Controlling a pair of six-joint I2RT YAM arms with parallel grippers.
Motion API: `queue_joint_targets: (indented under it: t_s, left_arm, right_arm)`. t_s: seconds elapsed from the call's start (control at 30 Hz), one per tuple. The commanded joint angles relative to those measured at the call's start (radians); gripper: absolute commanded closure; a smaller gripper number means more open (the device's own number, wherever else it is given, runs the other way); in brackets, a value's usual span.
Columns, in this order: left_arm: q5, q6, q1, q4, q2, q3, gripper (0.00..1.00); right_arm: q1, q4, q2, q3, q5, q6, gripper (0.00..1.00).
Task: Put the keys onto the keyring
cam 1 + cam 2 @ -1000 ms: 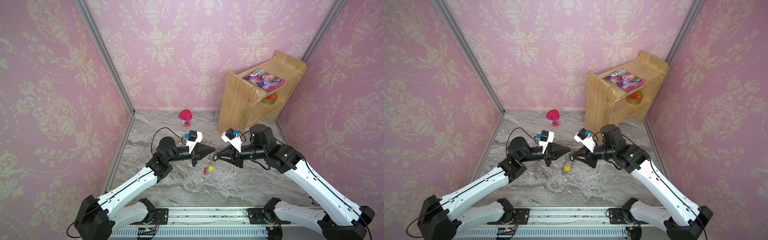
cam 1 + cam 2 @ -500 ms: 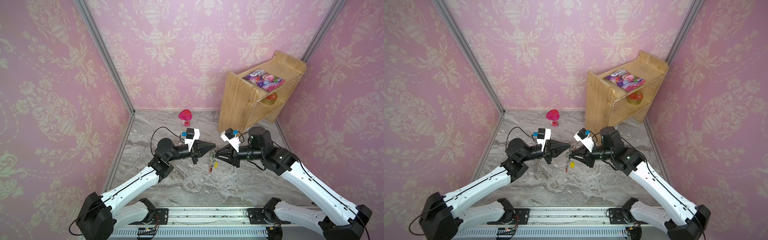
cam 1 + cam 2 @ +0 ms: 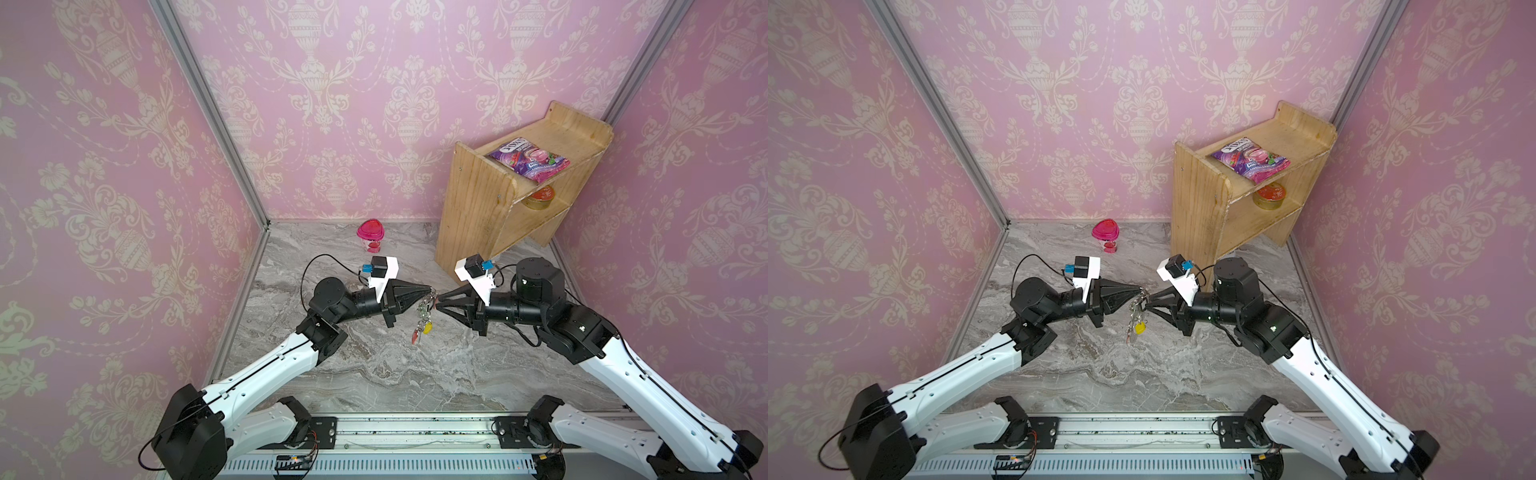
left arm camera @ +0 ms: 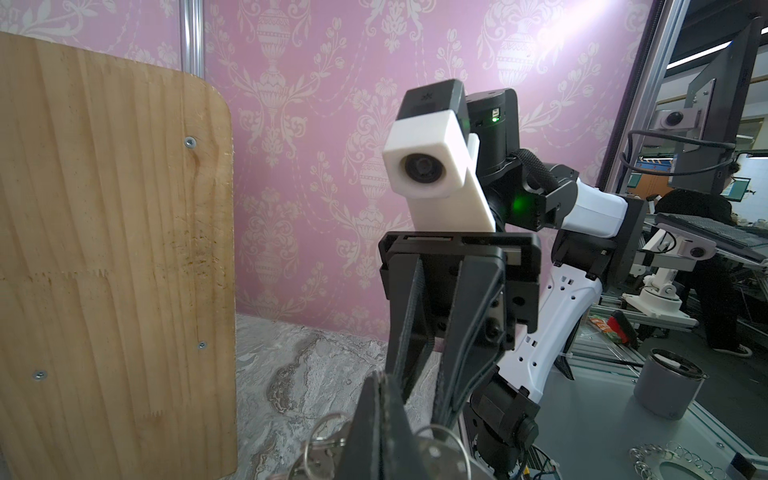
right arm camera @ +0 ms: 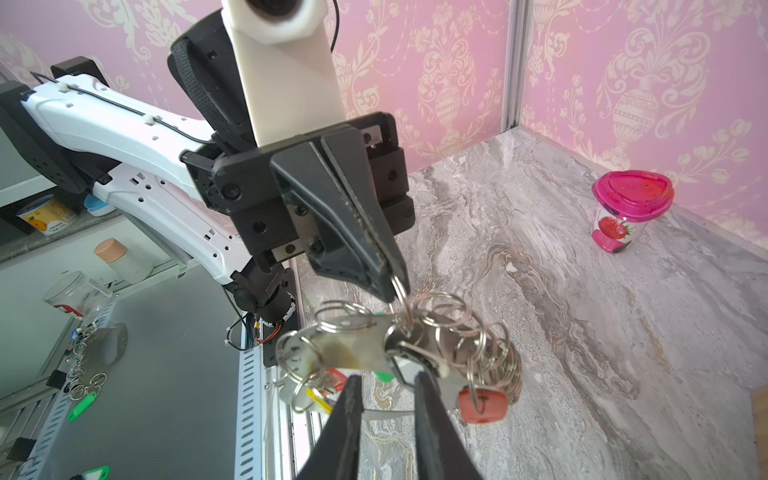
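One loop of keyring (image 5: 347, 351) pinched tight in left gripper (image 3: 429, 290), bunch dangling; right gripper (image 5: 386, 380) slightly parted, nothing between, tips beside keys (image 5: 411, 362). Purple pouch (image 3: 528, 160) lettering unreadable.

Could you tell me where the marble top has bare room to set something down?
The widest bare marble lies in front, along the rail; a smaller patch sits between the pink cup and the wooden shelf. Mid-table is crowded: left gripper and right gripper meet at the hanging keyring.
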Motion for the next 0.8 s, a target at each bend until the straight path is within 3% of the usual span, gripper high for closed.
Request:
queue_joint_targets:
  t_s: [0.0, 0.37, 0.77]
  left_arm:
    - [-0.013, -0.027, -0.007, 0.063, 0.008, 0.004, 1.0]
    - [-0.018, -0.032, -0.008, 0.09, 0.007, -0.002, 1.0]
    - [-0.003, -0.047, -0.007, 0.102, -0.001, -0.004, 1.0]
  right_arm:
    - [0.01, 0.057, 0.001, -0.017, 0.008, 0.003, 0.78]
    - [0.035, 0.074, 0.012, -0.061, 0.063, 0.034, 0.74]
    - [0.034, 0.085, 0.038, -0.068, 0.075, 0.021, 0.63]
